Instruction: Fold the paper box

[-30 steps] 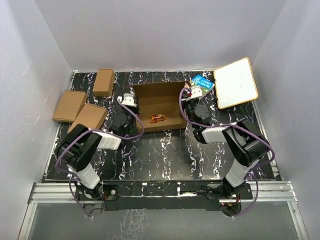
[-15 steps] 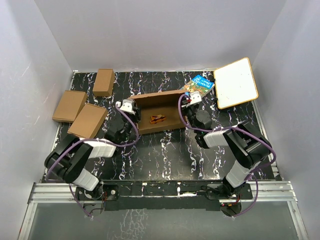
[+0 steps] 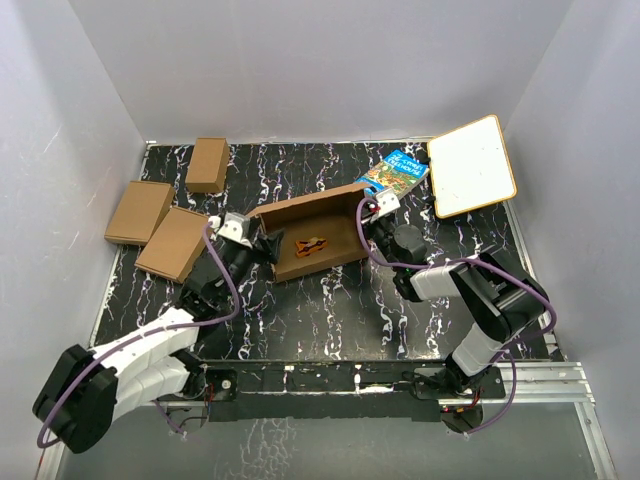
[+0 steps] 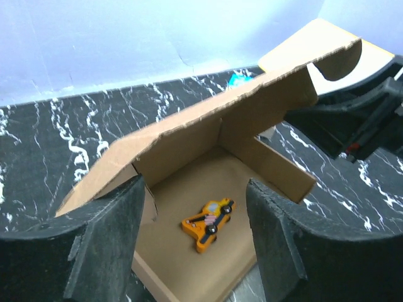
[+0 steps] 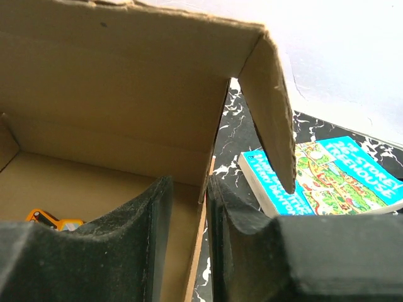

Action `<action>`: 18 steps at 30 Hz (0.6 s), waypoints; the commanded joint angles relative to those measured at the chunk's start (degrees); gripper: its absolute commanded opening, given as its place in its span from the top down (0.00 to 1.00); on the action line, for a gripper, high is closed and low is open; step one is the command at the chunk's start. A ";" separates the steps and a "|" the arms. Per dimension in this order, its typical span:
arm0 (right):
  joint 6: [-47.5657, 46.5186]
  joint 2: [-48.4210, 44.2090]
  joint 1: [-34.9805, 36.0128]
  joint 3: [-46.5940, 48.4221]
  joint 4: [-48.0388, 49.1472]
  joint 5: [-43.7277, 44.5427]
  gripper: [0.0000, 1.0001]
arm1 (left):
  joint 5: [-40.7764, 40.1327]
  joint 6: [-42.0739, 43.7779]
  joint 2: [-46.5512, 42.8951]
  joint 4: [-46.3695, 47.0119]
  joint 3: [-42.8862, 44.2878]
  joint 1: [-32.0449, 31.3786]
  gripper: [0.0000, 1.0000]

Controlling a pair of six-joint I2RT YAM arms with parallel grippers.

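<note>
The paper box (image 3: 322, 238) is a brown cardboard tray in the middle of the table, its lid (image 4: 214, 119) leaning forward over the tray. A small orange toy (image 4: 208, 225) lies inside. My left gripper (image 3: 262, 243) sits at the box's left end. In the left wrist view this gripper (image 4: 195, 242) is wide open, looking into the tray and holding nothing. My right gripper (image 3: 372, 215) is at the box's right end. Seen from its wrist, the right gripper (image 5: 189, 242) straddles the right side wall (image 5: 201, 251), jaws slightly apart with a gap on the inner side.
A blue book (image 3: 397, 170) lies right of the box, close to the right gripper, with a white board (image 3: 470, 165) propped to the right of it. Three smaller folded cardboard boxes (image 3: 175, 243) (image 3: 138, 210) (image 3: 208, 163) sit at the left.
The lid has tipped forward over the tray and the box has turned slightly. Both grippers have opened, the left one wide. The left arm has swung out to the left.
</note>
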 commanded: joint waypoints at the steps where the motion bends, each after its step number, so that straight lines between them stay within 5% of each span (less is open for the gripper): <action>1: 0.22 -2.30 -0.88 -0.25 3.20 -3.53 0.66 | 2.20 -3.75 -3.55 -11.75 0.55 -0.41 0.35; 13: -2.86 -6.35 -4.76 -0.18 -8.41 -10.91 0.45 | 5.35 -18.27 -14.45 -47.05 8.40 -0.37 0.29; 18: -6.17 -10.25 -8.95 -1.98 -14.28 -17.32 0.44 | 10.26 -21.74 -18.31 -56.47 12.01 -0.37 0.29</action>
